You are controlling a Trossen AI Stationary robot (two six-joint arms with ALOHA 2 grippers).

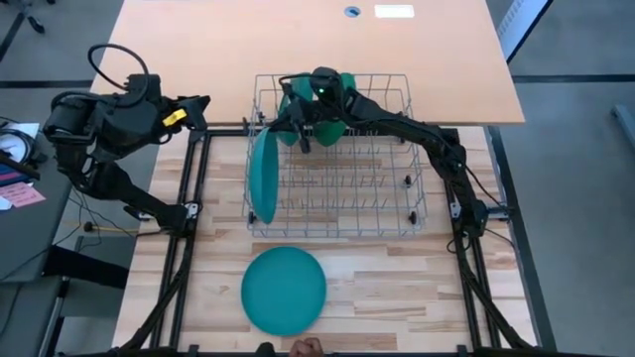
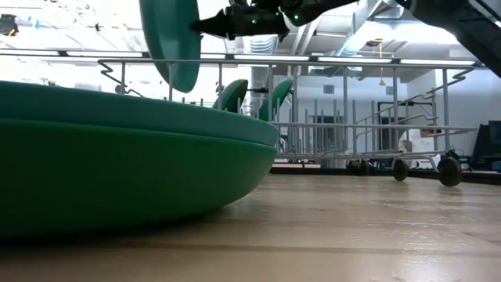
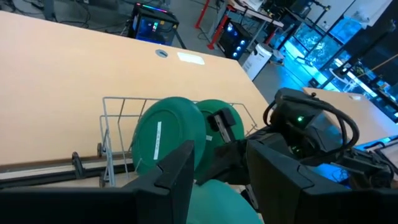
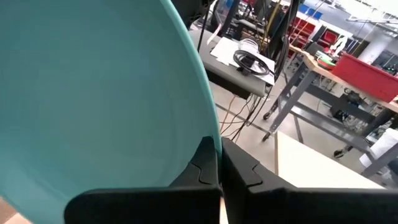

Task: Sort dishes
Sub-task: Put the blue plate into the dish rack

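The right gripper (image 1: pixel 281 127) reaches over the far left corner of the wire rack (image 1: pixel 397 220), its fingers pinched tight on the rim of a teal plate (image 1: pixel 263 176), which hangs on edge from them along the rack's left side. Just beside that gripper, inside the rack's far end, two dark green plates (image 1: pixel 289 117) stand upright. Well clear of it, on the wooden table (image 1: pixel 397 297) in front of the rack, lies a stack of teal plates (image 1: pixel 284 290). The left gripper (image 1: pixel 201 107) waits off to the rack's left, fingers parted and holding nothing.
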